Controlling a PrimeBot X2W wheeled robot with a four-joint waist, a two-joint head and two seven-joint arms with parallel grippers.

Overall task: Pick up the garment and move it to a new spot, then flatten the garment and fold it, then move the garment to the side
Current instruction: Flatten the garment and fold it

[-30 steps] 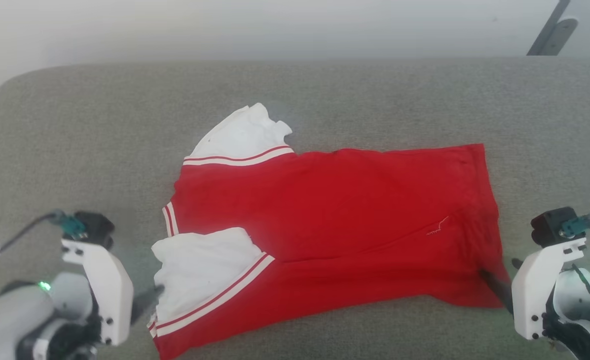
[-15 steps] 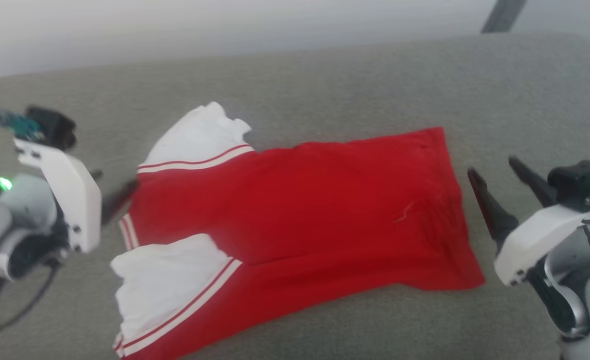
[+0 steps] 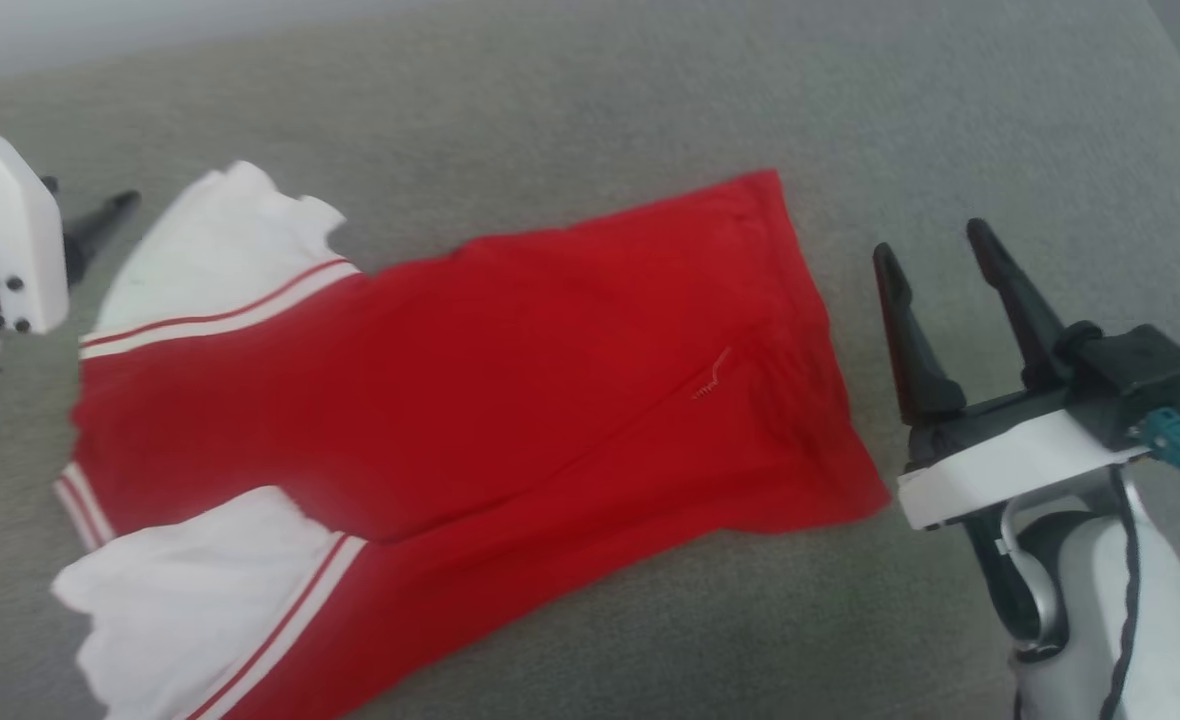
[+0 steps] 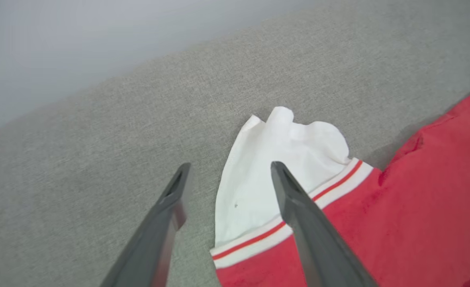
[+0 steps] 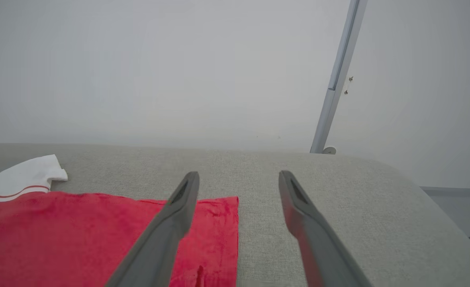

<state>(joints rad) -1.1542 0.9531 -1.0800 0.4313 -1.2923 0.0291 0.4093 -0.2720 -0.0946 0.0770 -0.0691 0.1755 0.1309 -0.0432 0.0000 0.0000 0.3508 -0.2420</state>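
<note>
Red garment (image 3: 470, 380) lies flat on the grey upholstered surface (image 3: 600, 90), left gripper (image 4: 230, 165) and right gripper (image 3: 931, 238) at its opposite ends, both spread wide, empty.

No readable text (the garment (image 3: 470, 380) shows only red and white).

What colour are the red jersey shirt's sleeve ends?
White sleeve ends, red-white stripe trim; clearest in left wrist view.
</note>
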